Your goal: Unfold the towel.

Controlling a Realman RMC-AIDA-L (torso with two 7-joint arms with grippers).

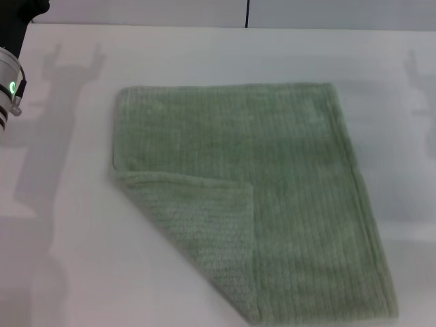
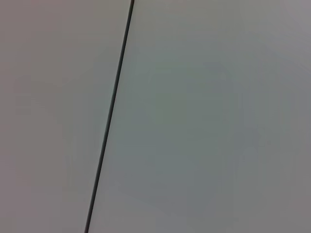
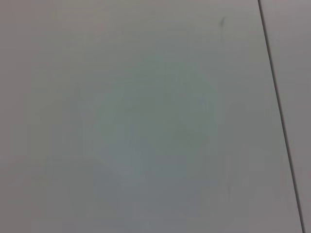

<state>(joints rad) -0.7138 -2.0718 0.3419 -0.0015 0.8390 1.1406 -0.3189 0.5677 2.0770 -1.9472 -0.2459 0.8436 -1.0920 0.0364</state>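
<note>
the big pale sage-green ribbed terry towel (image 1: 272,204) lies flat mid-table on the white tabletop (image 1: 68,272), but its near-left corner is folded over onto the top, so that flap (image 1: 204,225) looks like what's left to open. left arm (image 1: 8,82) is parked at the far left; its gripper is open. right gripper isn't visible at all. no labels or writing anywhere.

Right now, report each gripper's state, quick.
Left gripper: open; only part of the left arm shows at the head view's left edge, away from the towel.
Right gripper: not in view.
</note>
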